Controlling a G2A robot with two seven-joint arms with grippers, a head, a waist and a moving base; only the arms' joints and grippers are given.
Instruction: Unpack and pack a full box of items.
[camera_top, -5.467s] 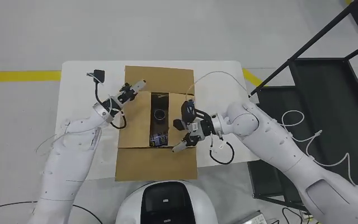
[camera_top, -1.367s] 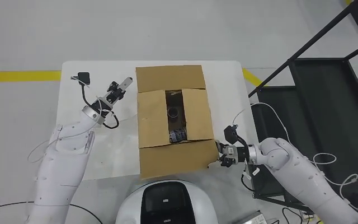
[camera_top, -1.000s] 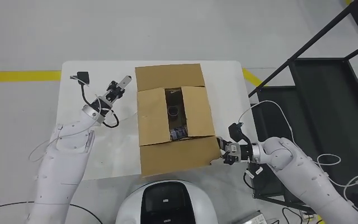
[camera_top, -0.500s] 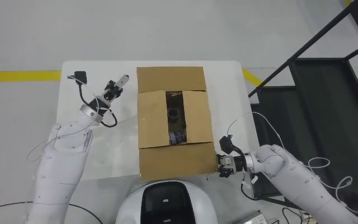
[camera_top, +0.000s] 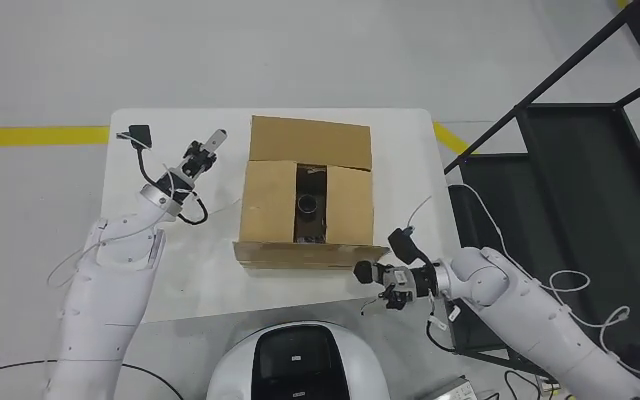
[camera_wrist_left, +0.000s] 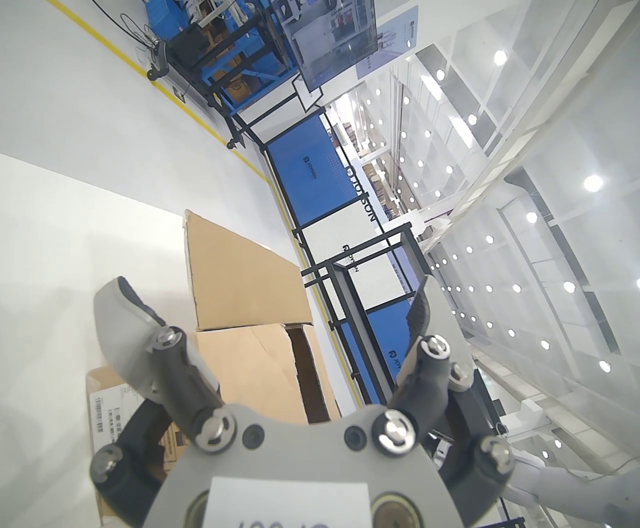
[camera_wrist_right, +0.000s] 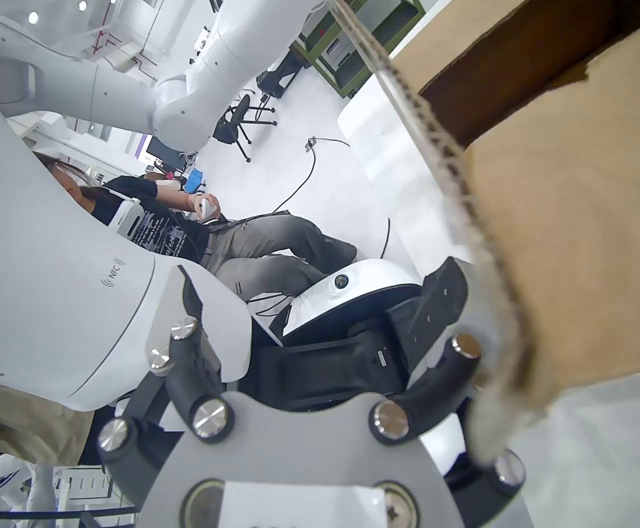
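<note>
The box (camera_top: 270, 200) sits mid-table (camera_top: 150, 290). Its far flap is tipped back and its 2 side flaps lie over the top, leaving a slot where a dark round item (camera_top: 307, 206) shows. Your left gripper (camera_top: 212, 138) hangs off the box's far left corner, apart from it, fingers spread and empty. Your right gripper (camera_top: 375, 284) is just beside the near right corner, also spread. In the right wrist view a raw cardboard edge (camera_wrist_right: 450, 165) runs past 1 finger, but nothing is pinched, and I can't tell whether they touch. Expect corrugated board to be light, stiff across a panel, and springy at the creases. The box will likely slide on the smooth table if pushed from 1 side. Take a side flap at the middle of its free edge, pinching across its thickness, and brace the opposite wall.
</note>
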